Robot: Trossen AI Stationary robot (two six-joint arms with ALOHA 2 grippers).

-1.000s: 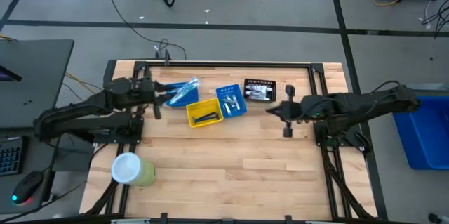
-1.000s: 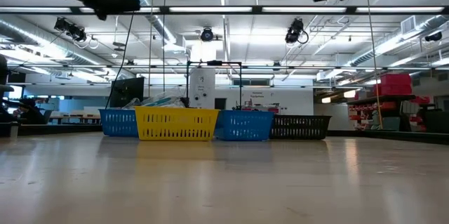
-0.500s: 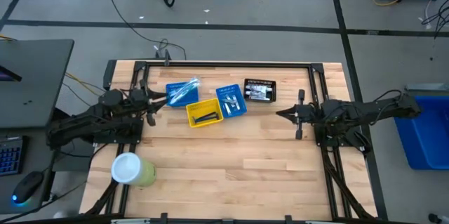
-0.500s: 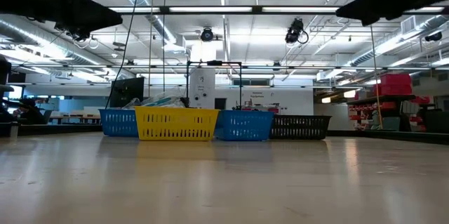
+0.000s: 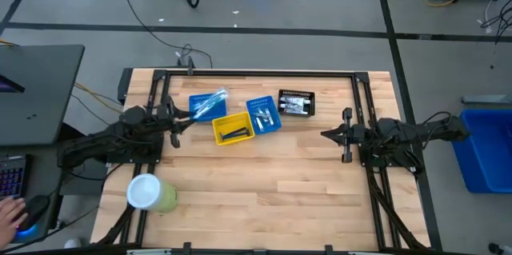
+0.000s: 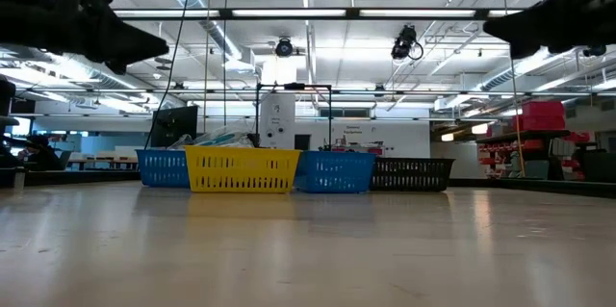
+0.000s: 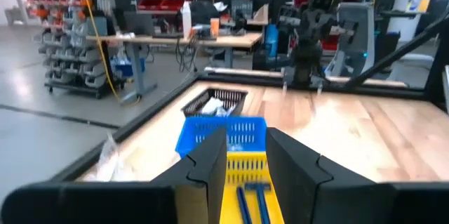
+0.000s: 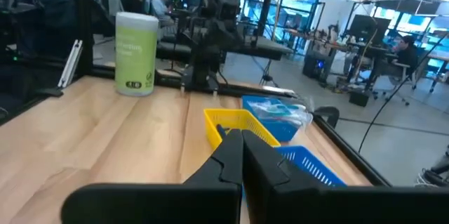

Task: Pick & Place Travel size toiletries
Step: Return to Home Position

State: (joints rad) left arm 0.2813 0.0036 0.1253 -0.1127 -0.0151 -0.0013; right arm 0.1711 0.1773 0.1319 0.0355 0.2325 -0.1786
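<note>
Left gripper (image 5: 182,117) hangs empty, and its wrist view shows us the fingers apart; right gripper (image 5: 326,133) faces it, fingers pressed together. Toiletries (image 5: 262,115) lie in the bins (image 5: 231,123) between them, nearer the left gripper. Overhead we see the contents; the low view gives us bin walls and some clear packaging poking above them.

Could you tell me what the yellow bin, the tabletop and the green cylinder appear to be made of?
The yellow bin: likely moulded plastic, matte; its walls are a slotted lattice. The tabletop: pale wood in joined strips with visible grain, soft sheen. The green cylinder: probably plastic, smooth, with a printed label and white lid; uncertain.
</note>
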